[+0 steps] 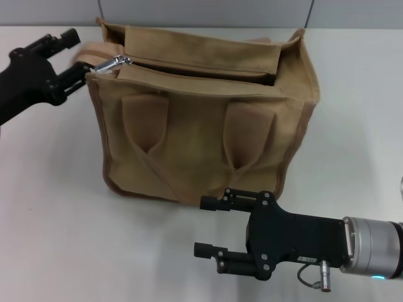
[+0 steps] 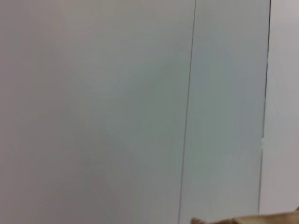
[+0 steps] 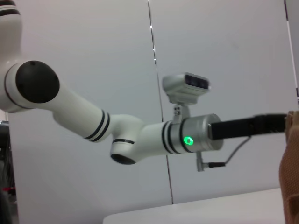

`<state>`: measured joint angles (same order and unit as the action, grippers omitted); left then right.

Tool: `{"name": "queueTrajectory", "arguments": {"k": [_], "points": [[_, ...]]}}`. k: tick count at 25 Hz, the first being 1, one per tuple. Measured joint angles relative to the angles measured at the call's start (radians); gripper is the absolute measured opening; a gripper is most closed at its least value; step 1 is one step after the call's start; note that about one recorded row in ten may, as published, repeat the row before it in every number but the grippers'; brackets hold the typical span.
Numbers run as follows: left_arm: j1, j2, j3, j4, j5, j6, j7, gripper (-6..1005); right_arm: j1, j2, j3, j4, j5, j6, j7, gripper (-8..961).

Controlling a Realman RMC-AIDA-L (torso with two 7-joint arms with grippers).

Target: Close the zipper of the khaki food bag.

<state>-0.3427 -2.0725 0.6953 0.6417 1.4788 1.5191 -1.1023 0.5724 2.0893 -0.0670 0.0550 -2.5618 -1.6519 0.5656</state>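
Observation:
The khaki food bag [image 1: 201, 126] stands upright in the middle of the white table [image 1: 50, 207], with one handle hanging down the near side. The zipper [image 1: 201, 70] runs along the top and stands open, with a dark gap showing. Its silver slider [image 1: 114, 63] sits at the bag's left end. My left gripper [image 1: 74, 58] is at that end, just left of the slider, with its fingers apart around the bag's tan end flap [image 1: 88, 51]. My right gripper [image 1: 204, 226] is open and empty, low over the table in front of the bag.
A grey wall runs behind the table. The right wrist view shows my white left arm [image 3: 140, 135] reaching toward the bag's edge [image 3: 290, 163]. The left wrist view shows the wall and a strip of tan fabric [image 2: 252, 219].

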Motion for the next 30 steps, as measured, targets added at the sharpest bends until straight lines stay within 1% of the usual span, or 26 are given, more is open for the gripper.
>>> {"name": "queueTrajectory", "arguments": {"k": [3, 5, 11, 14, 22, 27, 30], "points": [[0.014, 0.001, 0.001, -0.002, -0.019, 0.046, 0.011, 602, -0.003, 0.000, 0.004, 0.000, 0.000, 0.000, -0.006, 667], [0.018, 0.001, 0.003, -0.004, -0.019, 0.052, 0.012, 595, -0.004, 0.000, 0.005, 0.000, 0.000, 0.000, -0.012, 667], [0.021, -0.001, 0.006, -0.017, -0.015, 0.050, 0.013, 577, -0.005, 0.000, 0.004, 0.002, 0.000, 0.000, -0.015, 667], [0.019, 0.001, 0.003, -0.049, -0.017, 0.043, 0.016, 568, -0.005, 0.000, 0.004, 0.002, 0.000, 0.000, -0.015, 667], [0.019, 0.001, 0.000, -0.058, -0.020, 0.020, 0.014, 543, -0.005, 0.001, 0.005, 0.002, 0.000, 0.001, -0.015, 667], [0.019, 0.000, 0.001, -0.059, -0.021, 0.007, 0.014, 298, -0.005, 0.001, 0.014, 0.010, 0.000, 0.001, -0.018, 667], [0.016, -0.002, 0.001, -0.065, -0.023, 0.010, 0.006, 185, -0.009, 0.001, 0.029, 0.021, 0.000, -0.005, -0.021, 667]]}}
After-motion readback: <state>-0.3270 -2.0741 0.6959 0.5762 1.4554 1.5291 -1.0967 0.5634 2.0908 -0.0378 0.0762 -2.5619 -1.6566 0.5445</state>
